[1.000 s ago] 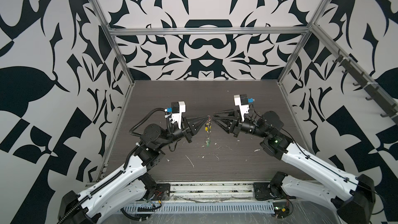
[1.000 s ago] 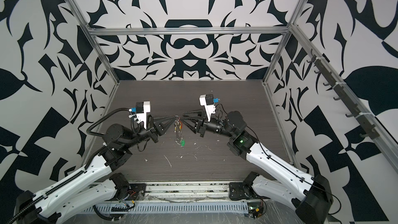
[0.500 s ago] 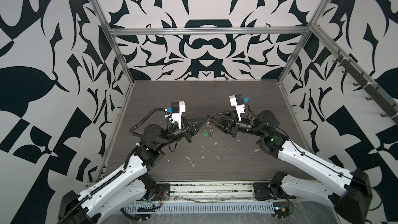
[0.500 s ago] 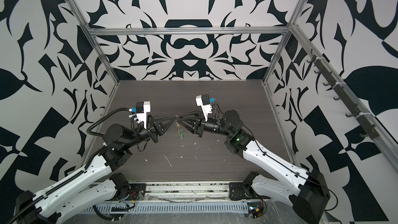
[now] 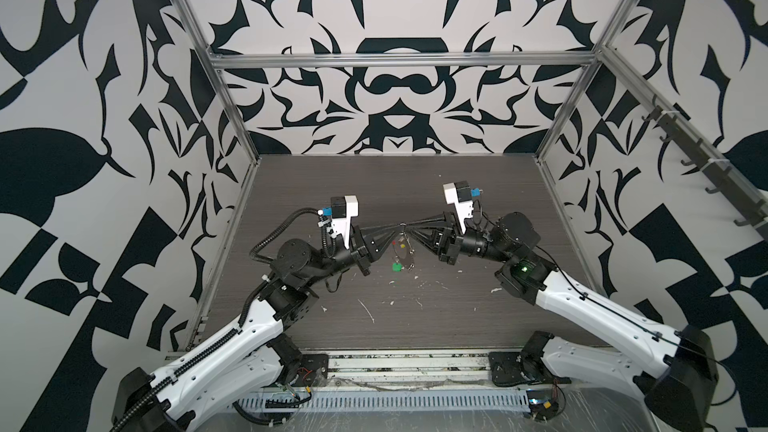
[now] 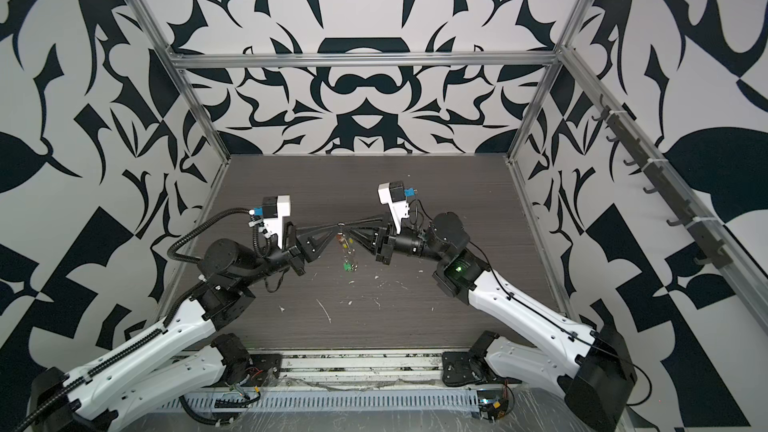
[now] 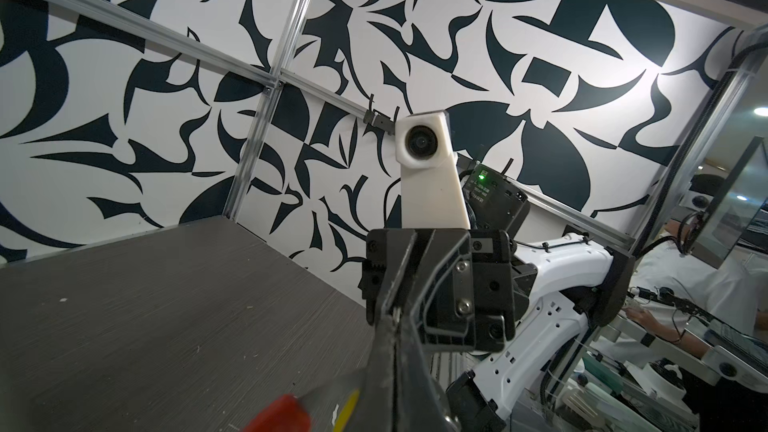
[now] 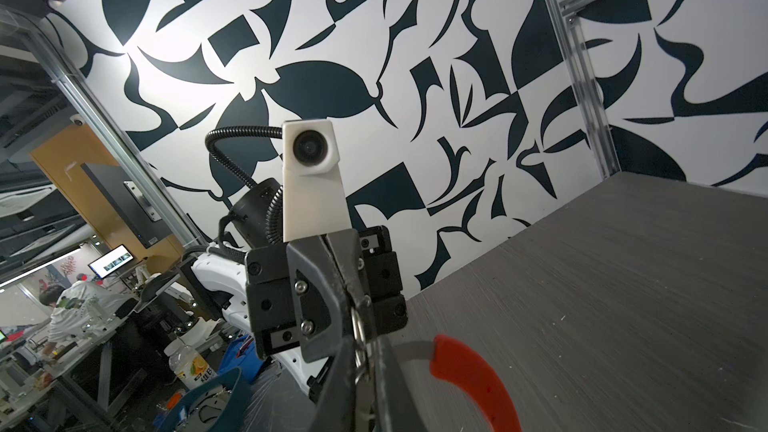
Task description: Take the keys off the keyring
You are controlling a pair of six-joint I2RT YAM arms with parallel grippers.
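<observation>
The left gripper [image 5: 398,226] has its jaws pressed together on the top of the keyring [image 5: 408,252], a thin wire loop. In the left wrist view the two dark fingers [image 7: 380,376] lie flush against each other with no gap. The right gripper [image 5: 410,226] reaches in from the right and meets it tip to tip. Its jaws are also pinched closed, and in the right wrist view a small metal ring of the loop sits clamped between its fingers [image 8: 332,384].

In both top views the two grippers point at each other nearly level, above the middle of the table. The keyring [image 6: 349,252] hangs down from where their tips meet. The red sleeve [image 5: 392,244] covers the left arc of the loop, just below the left gripper's tip. It shows large and blurred close to the lens in both wrist views [image 7: 282,413] [image 8: 473,376].

The yellow key [image 5: 402,245] hangs high within the loop, just right of the red sleeve. The green key [image 5: 397,268] hangs at the bottom of the loop, toward its left side. It hangs well clear of the surface.

Below lies the dark wood-grain tabletop [image 5: 457,184]. White flecks [image 5: 368,311] are scattered across its near half.
</observation>
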